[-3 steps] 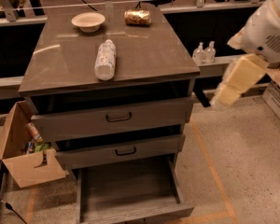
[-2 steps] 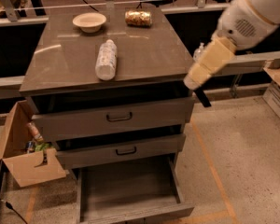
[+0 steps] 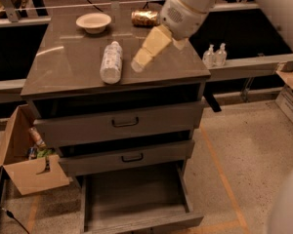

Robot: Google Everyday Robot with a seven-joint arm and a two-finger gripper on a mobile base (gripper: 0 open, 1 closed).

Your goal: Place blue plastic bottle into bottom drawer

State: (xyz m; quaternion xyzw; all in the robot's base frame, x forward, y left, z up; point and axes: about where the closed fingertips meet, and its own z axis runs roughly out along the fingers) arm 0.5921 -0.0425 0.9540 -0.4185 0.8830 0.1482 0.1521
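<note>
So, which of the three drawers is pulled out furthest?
The bottom drawer, its floor exposed; the top drawer and middle drawer barely protrude. The gripper hovers over the cabinet top beside the blue plastic bottle.

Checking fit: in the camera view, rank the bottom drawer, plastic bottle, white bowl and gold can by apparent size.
1. bottom drawer
2. blue plastic bottle
3. white bowl and gold can: look alike, unranked.
The gripper hovers beside the bottle.
</note>
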